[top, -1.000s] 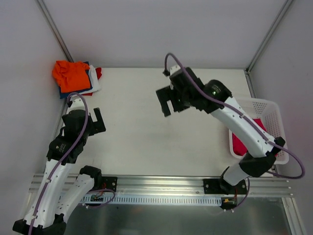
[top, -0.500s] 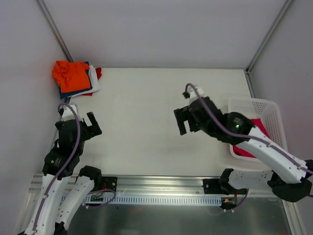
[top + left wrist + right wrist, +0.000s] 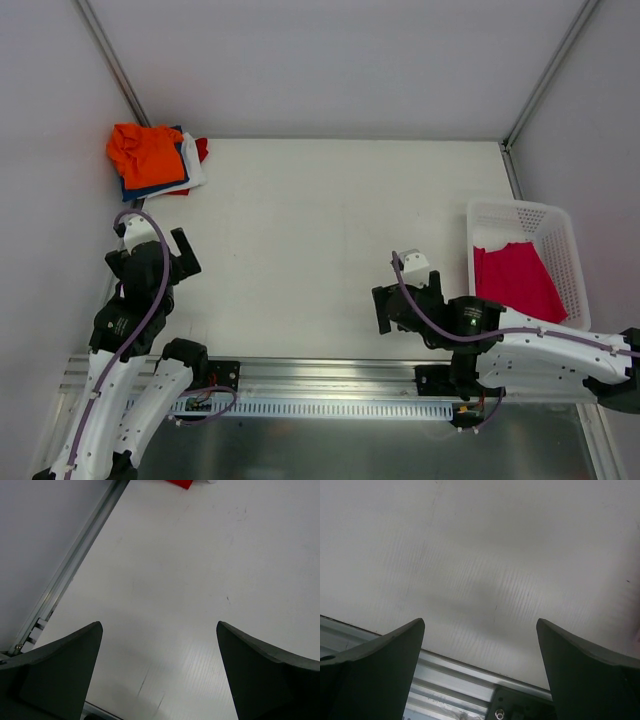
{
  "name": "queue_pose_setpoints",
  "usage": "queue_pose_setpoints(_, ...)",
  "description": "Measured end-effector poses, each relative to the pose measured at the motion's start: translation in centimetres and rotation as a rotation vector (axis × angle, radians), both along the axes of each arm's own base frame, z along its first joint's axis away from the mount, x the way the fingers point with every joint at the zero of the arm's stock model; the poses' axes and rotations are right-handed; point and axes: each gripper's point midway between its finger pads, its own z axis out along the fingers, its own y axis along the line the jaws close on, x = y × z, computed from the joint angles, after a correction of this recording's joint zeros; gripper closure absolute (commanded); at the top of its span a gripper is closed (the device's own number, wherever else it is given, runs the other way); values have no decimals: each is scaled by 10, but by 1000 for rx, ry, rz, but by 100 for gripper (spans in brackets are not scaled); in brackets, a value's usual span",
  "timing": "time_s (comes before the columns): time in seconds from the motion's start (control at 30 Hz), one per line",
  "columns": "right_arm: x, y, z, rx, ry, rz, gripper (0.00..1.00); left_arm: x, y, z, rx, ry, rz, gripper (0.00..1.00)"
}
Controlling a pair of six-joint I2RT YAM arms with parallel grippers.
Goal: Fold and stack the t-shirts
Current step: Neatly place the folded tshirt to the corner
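A white bench (image 3: pixel 300 220), faintly scuffed and marked, fills the enclosure; a white plastic lattice basket (image 3: pixel 525 212) sits at its right edge, close to the side wall; a silver aluminium rail (image 3: pixel 330 375) runs across the near edge, with a slotted white cable strip (image 3: pixel 330 408) just in front of it; a metal frame post (image 3: pixel 110 60) slants up from the far left corner and another post (image 3: pixel 547 70) from the far right, against pale grey walls (image 3: pixel 330 60).
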Motion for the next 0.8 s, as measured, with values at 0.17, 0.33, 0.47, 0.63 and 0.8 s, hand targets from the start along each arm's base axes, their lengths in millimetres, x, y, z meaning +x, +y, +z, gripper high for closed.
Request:
queue_pose_setpoints(0.17,0,4,-4,-6,-6,-23,1,-2,3,0,9,0,16,1)
queue_pose_setpoints(0.33,1,10,-13,-45,-1,-21,1,-6,4,7,-4,-40,13,1)
queue_pose_setpoints(0.47,3,18,-21,-68,4,-15,0,-9,4,10,-12,-61,8,1)
queue_pose_setpoints(0.63,5,26,-28,-94,8,-5,1,-8,0,9,-22,-58,-12,1)
queue_pose_setpoints(0.8,6,31,-33,-107,9,0,0,-7,-6,8,-38,-57,-42,1)
